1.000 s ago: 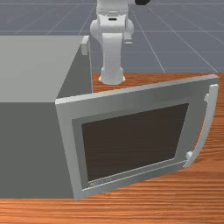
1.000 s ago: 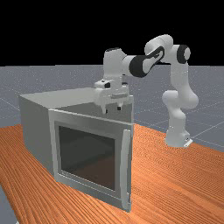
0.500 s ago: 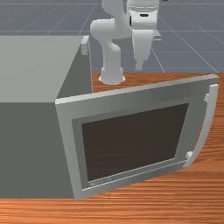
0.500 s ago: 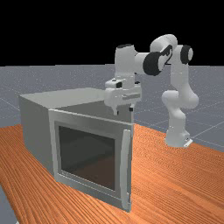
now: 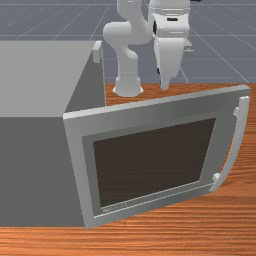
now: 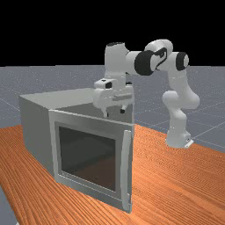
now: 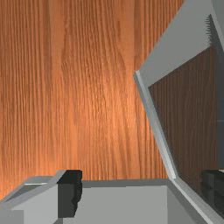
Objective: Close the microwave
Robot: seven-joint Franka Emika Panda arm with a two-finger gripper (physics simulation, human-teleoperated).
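In the front view my gripper (image 5: 165,87) is behind the door's top edge; in the far view the gripper (image 6: 114,113) hangs over that edge, fingers apart. The grey microwave (image 5: 30,170) stands at the front view's left. Its door (image 5: 155,160) is swung wide open, with the curved handle (image 5: 239,140) on its free edge at the front view's right. Seen from the wrist, my gripper (image 7: 142,191) is open and holds nothing. One finger overlaps the door (image 7: 188,122), the other the microwave (image 7: 113,205).
Orange-brown table (image 6: 176,180) extends from the door to the arm's base (image 6: 178,138). The microwave's grey top (image 6: 61,97) is at the far view's left, and its side wall (image 5: 85,80) rises near the arm.
In the front view my hand has moved right and down since the first frame. In the far view it went right, then back left and slightly lower. Microwave and door have stayed put.
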